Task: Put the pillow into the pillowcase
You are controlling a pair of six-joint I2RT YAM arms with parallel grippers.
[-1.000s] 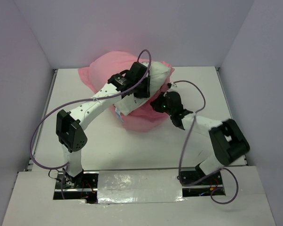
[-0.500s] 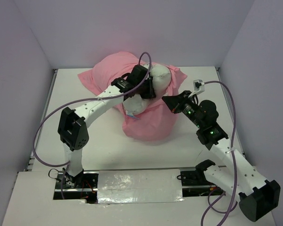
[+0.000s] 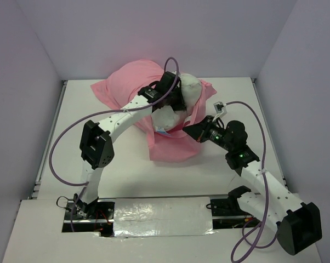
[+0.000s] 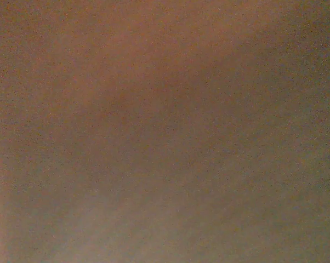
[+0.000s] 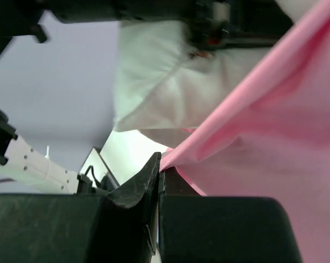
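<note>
Swinging wide since a second ago, the right arm has unfolded from its tucked pose over the worktop (image 3: 236,98) and now stretches in from the near right, while the left arm has pushed its elbow forward and driven its wrist deeper into the bundle at the back. Right tool (image 3: 188,131) is clamped tight on a pink hem of the pillowcase (image 3: 126,82), and the right wrist view confirms it: both fingers pressed together with the fabric edge pinched between them, a sheet of pink running up and away to the right from that pinch. Pillow (image 3: 191,90) sits at the far middle of the worktop, partly wrapped, with its white bulk showing at the top right of the bundle and again lower down, beside the left arm, where a small blue-and-white tag peeks out. Pink cloth is heaped behind and to the left of it and spills forward in a broad flap toward the near side. Left tool (image 3: 173,98) is pressed into the pillow where white meets pink, its fingers buried from sight; its own camera gives only a dim brownish-pink blur, so though it stands slightly open, what it holds, I cannot tell.
</note>
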